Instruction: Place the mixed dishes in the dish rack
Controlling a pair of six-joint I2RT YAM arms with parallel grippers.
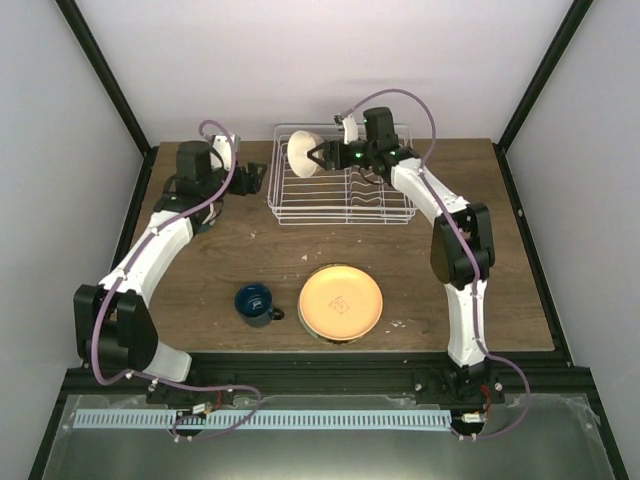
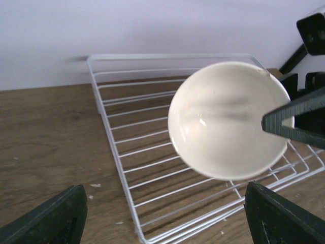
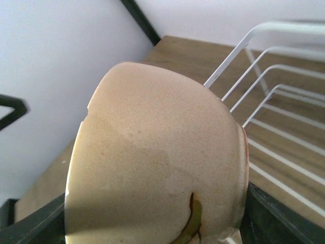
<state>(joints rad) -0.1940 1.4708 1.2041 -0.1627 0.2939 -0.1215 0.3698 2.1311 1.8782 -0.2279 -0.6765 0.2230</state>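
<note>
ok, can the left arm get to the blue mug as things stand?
Probably yes: the left claw is open and empty, and the mug stands clear on the table's left half, apart from the plate.

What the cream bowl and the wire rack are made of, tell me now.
The cream bowl looks like glazed ceramic: glossy highlights inside, speckled cream outside. The dish rack seems white-coated metal wire: thin, smooth, uniformly white rods.

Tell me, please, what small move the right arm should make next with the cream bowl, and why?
Probably lower it a little. The right gripper holds the cream bowl by its rim, tipped on its side, over the left end of the dish rack, where the wires below look bare.
</note>
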